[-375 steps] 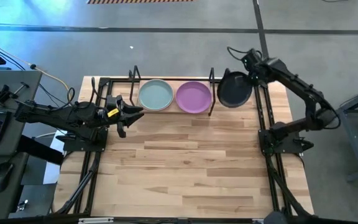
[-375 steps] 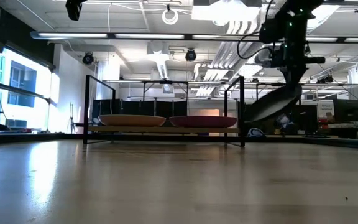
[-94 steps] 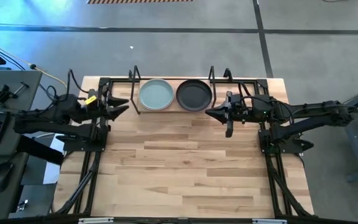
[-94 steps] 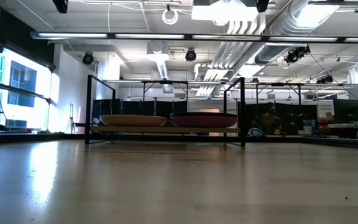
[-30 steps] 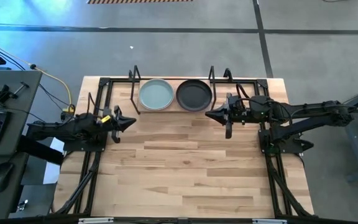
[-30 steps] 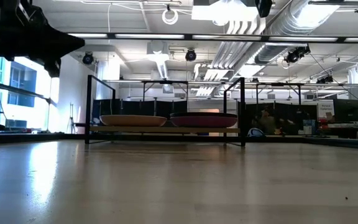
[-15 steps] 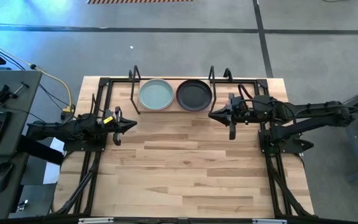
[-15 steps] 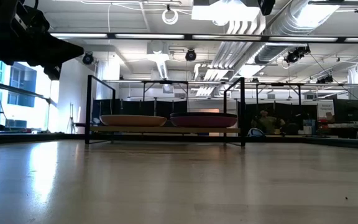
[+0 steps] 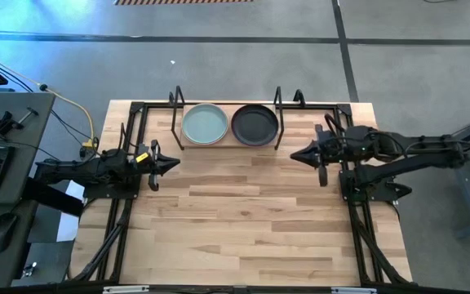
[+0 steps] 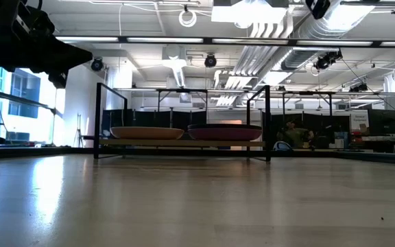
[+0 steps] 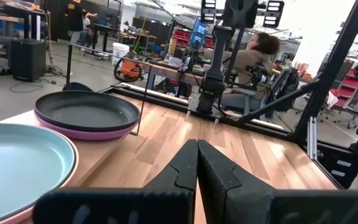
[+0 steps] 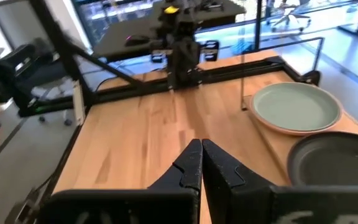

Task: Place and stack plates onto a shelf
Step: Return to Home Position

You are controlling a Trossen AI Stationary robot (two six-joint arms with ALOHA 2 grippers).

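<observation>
On the shelf (image 9: 228,142) at the table's far edge lie two stacks side by side. The pale blue-green plate (image 9: 204,125) rests on a pink plate whose rim (image 11: 23,210) shows under it. The black plate (image 9: 255,124) rests on a purple plate (image 11: 82,132). My left gripper (image 9: 172,163) hovers shut, left of and nearer than the shelf, pointing toward the table's right. My right gripper (image 9: 294,154) hovers shut, right of and nearer than the shelf, pointing left. Both are empty, as the wrist views show: left gripper (image 11: 196,155), right gripper (image 12: 201,155).
The shelf's black wire uprights (image 9: 277,122) stand beside the stacks. Black frame rails (image 9: 127,188) run along the table's left and right sides. The bare wooden tabletop (image 9: 235,220) stretches from the shelf to the near edge. A seated person (image 11: 253,59) shows beyond the table.
My right gripper has drawn back away from the shelf, shut and empty. The black plate, which it held before, now lies on the purple plate; the other plates have stayed where they were.
</observation>
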